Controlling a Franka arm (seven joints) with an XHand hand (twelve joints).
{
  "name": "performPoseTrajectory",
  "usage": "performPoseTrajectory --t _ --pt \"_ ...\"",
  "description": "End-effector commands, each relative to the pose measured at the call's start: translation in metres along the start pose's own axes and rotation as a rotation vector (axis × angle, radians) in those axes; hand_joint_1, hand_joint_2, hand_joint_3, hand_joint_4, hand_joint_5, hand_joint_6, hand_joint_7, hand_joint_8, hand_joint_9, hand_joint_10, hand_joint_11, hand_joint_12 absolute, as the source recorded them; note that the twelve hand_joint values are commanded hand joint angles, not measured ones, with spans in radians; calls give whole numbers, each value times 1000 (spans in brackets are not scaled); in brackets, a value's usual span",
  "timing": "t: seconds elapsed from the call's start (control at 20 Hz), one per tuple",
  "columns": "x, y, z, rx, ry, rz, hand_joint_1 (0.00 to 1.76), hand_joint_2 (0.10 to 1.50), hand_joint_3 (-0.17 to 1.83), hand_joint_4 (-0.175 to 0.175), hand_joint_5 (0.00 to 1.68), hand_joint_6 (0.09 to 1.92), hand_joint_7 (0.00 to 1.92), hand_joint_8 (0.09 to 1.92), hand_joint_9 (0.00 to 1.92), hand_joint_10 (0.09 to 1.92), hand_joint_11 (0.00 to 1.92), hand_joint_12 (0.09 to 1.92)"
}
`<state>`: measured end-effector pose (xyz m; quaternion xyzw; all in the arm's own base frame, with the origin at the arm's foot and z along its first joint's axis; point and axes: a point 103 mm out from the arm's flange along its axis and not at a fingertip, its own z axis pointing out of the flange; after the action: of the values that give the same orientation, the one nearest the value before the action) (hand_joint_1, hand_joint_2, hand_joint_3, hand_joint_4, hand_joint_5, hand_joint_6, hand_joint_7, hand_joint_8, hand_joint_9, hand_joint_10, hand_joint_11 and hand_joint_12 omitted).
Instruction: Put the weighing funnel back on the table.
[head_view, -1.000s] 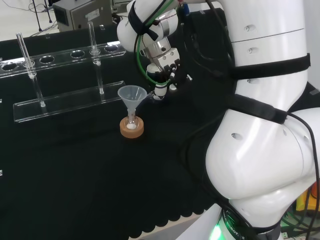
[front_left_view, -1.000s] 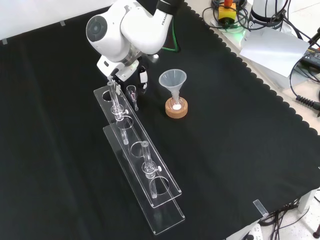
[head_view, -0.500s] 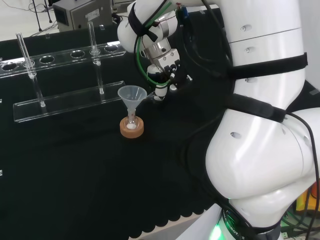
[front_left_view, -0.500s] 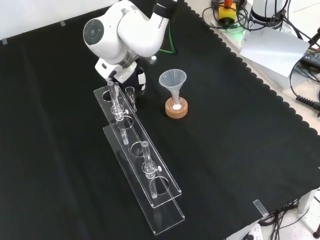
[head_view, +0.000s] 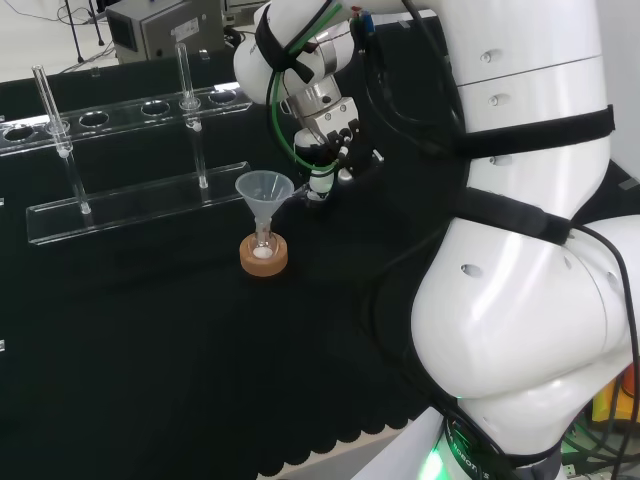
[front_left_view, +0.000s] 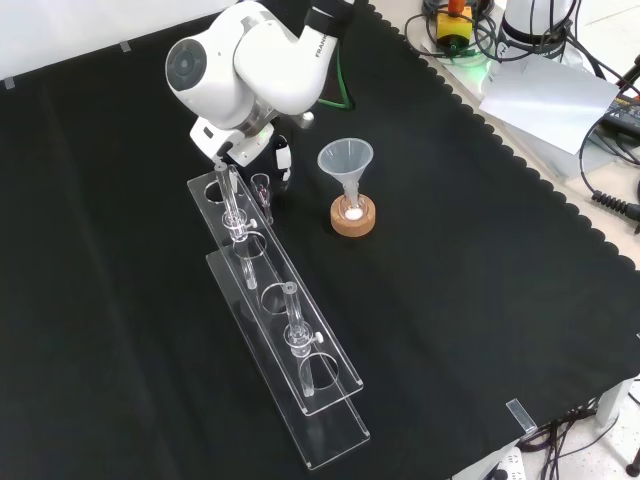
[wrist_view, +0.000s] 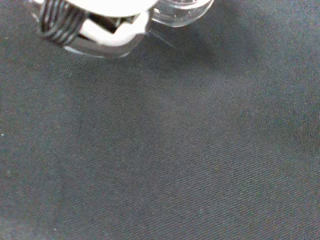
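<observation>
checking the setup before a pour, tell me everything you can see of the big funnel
The funnel is a clear cone, plastic or glass by its look, upright, mouth up, seemingly empty. Its narrow stem sits in a small clear flask on a cork ring; something white lies at the flask's bottom. In the front view it stands right of the clear rack and apart from the hand. Only the flask touches it.

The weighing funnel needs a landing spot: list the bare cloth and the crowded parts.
Front view: wide bare black cloth right of the cork ring and funnel, and left of the test tube rack. Crowded: the gap between rack top and funnel, where the robot hand works.
</observation>
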<state>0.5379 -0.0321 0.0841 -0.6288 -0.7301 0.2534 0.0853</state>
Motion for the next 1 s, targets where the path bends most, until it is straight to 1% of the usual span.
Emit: performPoseTrajectory --t 0.05,0.1,0.15,0.25,0.3,0.35,0.4,0.45,0.55,0.65,1.0 --pt "2 -3 -2 -9 8 0 944 863 264 20 772 793 525 683 1079 87 830 1028" --pt "0 -5 -1 -10 10 -2 923 814 340 -2 684 770 473 687 1041 87 770 1066" --pt "-2 -7 0 -11 11 -1 905 773 405 -14 600 731 425 686 996 87 701 1111" --pt "-8 -14 1 -11 11 0 881 715 496 -25 491 638 359 683 929 87 597 1184" --pt "-10 -17 1 -6 12 0 874 696 526 -27 464 592 339 682 910 87 565 1206" --pt "-11 -19 0 0 13 0 870 684 545 -28 448 560 326 682 897 87 545 1218" --pt "-5 -18 -1 12 -1 3 867 676 557 -28 442 532 319 680 888 87 530 1228" --pt "-3 -19 -2 12 0 2 865 670 564 -28 437 512 314 679 880 87 520 1233" --pt "-7 -23 -4 -6 12 6 862 664 570 -29 425 489 305 676 870 87 506 1237" --pt "-12 -32 -9 -24 19 21 857 658 573 -31 418 455 294 673 860 87 488 1248" --pt "-26 -69 -42 -83 27 57 843 648 571 -35 415 356 288 668 842 87 449 1275"
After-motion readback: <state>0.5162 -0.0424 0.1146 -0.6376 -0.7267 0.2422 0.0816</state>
